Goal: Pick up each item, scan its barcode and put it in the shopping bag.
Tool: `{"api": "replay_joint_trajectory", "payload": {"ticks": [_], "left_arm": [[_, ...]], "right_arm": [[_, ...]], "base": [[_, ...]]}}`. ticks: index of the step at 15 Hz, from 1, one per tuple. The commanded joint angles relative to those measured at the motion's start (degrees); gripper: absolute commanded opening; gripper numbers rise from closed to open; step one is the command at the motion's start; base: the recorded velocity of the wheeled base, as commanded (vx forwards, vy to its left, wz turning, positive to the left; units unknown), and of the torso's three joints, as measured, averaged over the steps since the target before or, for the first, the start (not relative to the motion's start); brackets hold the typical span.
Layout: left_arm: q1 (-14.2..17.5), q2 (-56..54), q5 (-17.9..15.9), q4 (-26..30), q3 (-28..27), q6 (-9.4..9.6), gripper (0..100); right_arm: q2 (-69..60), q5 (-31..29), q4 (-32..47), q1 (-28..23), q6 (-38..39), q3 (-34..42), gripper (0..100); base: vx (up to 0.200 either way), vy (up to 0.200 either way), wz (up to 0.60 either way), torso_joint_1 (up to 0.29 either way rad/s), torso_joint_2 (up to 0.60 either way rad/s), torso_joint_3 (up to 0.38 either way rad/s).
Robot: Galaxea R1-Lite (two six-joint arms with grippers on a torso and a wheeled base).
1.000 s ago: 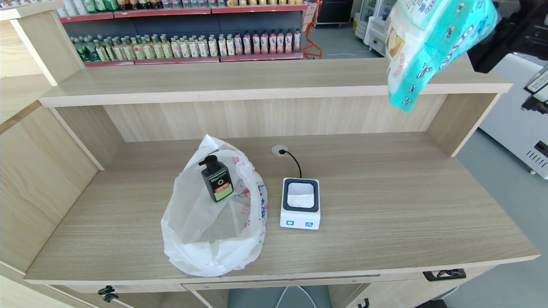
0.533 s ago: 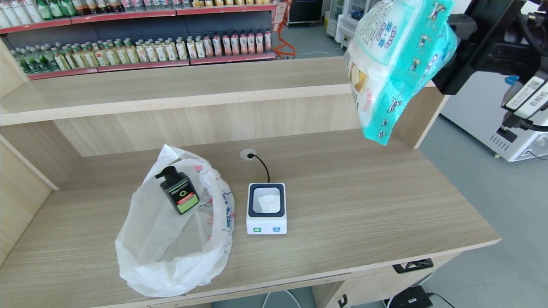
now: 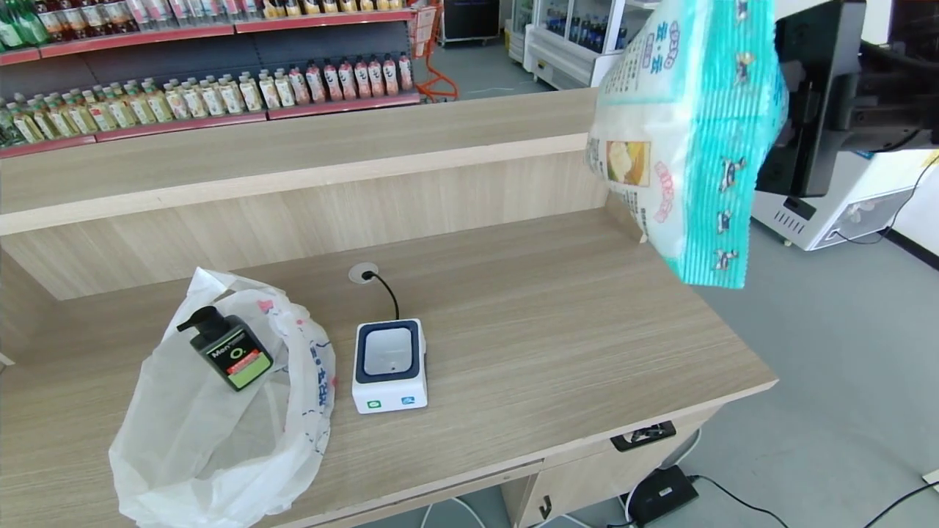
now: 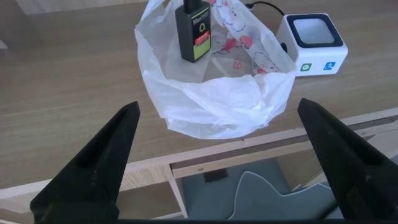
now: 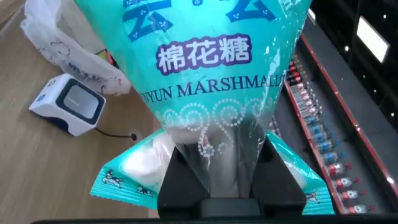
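A teal-and-white marshmallow bag (image 3: 689, 139) hangs high over the right end of the wooden counter (image 3: 557, 323), and my right gripper (image 5: 227, 168) is shut on its side. On the counter's left lies the white shopping bag (image 3: 213, 425), mouth open, with a black pump bottle (image 3: 227, 353) inside it. Just right of it stands the white barcode scanner (image 3: 389, 356), its window facing up. My left gripper (image 4: 214, 168) hovers open above the counter's front edge, near the shopping bag (image 4: 211, 106), the pump bottle (image 4: 193, 31) and the scanner (image 4: 314, 43).
A raised ledge (image 3: 293, 158) runs along the back of the counter. The scanner's black cable (image 3: 385, 293) leads into a hole in the top. Store shelves of bottles (image 3: 205, 92) stand behind, and white appliances (image 3: 836, 213) stand on the floor to the right.
The head camera has swung to the right, so the counter sits further left in the picture. The marshmallow bag in my right gripper now hangs lower and more upright.
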Motion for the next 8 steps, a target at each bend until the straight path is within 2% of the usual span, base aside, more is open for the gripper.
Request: {"api": "replay_joint_trajectory", "payload": {"ticks": [1, 2, 4, 6, 8], "left_arm": [[0.01, 0.00, 0.01, 0.00, 0.00, -0.01, 100], [0.01, 0.09, 0.01, 0.00, 0.00, -0.01, 100], [0.01, 0.09, 0.01, 0.00, 0.00, -0.01, 100], [0.01, 0.09, 0.01, 0.00, 0.00, -0.01, 100], [0.01, 0.09, 0.01, 0.00, 0.00, -0.01, 100]], "right_arm": [[0.33, -0.13, 0.07, -0.02, 7.02, -3.78, 0], [0.77, -0.13, 0.07, 0.07, 21.26, -6.60, 0], [0.86, -1.19, 0.51, -1.33, 40.07, -8.71, 0], [1.03, -3.47, 1.04, -2.74, 49.82, -8.36, 0], [1.03, -4.53, 4.03, -2.65, 49.91, -8.71, 0]], "base": [[0.000, 0.000, 0.00, 0.000, 0.00, 0.000], [0.000, 0.000, 0.00, 0.000, 0.00, 0.000], [0.000, 0.000, 0.00, 0.000, 0.00, 0.000], [0.000, 0.000, 0.00, 0.000, 0.00, 0.000], [0.000, 0.000, 0.00, 0.000, 0.00, 0.000]]}}
